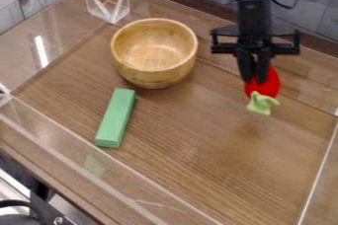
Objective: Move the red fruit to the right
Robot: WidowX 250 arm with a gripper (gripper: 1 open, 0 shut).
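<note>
The red fruit (266, 87) is a small matte strawberry with a light green cap pointing down, held just above the wooden table at the right. My gripper (259, 74) comes down from the top of the view and is shut on the fruit's upper part. The dark fingers (251, 63) hide part of the red body. The fruit hangs well to the right of the wooden bowl (153, 52).
A long green rectangular block (117, 116) lies on the table left of centre, below the bowl. Clear acrylic walls (318, 185) border the table (199, 160) on all sides. A clear stand (106, 5) sits at the back left.
</note>
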